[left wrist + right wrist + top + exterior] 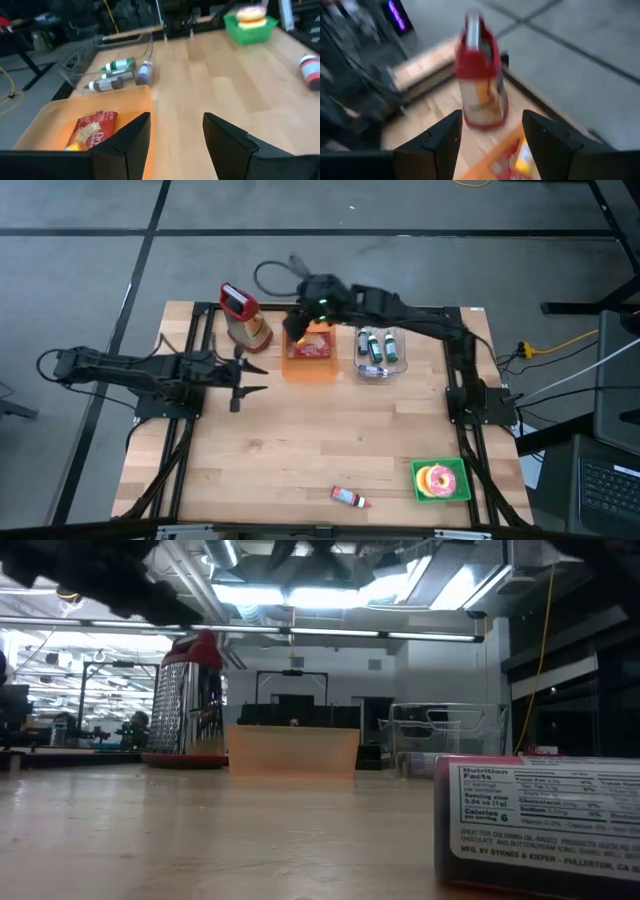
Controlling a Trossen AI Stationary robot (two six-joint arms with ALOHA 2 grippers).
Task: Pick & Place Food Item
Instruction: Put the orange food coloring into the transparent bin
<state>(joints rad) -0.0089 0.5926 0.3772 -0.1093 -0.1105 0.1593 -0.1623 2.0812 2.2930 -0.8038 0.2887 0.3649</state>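
The left arm reaches in from the table's left edge, stretched out low and nearly level, its wrist pointing toward the table's middle. The left gripper (250, 378) is empty, its two dark fingers (127, 142) spread with a clear gap between them. The right arm rises from its base at the right side, bends and stretches across the far part of the table, and the right gripper (297, 332) hangs there with fingers (442, 140) parted, holding nothing.

high: top-down, whole table (300, 450) | low: table-level | wrists: close, both see orange bin (60, 112)
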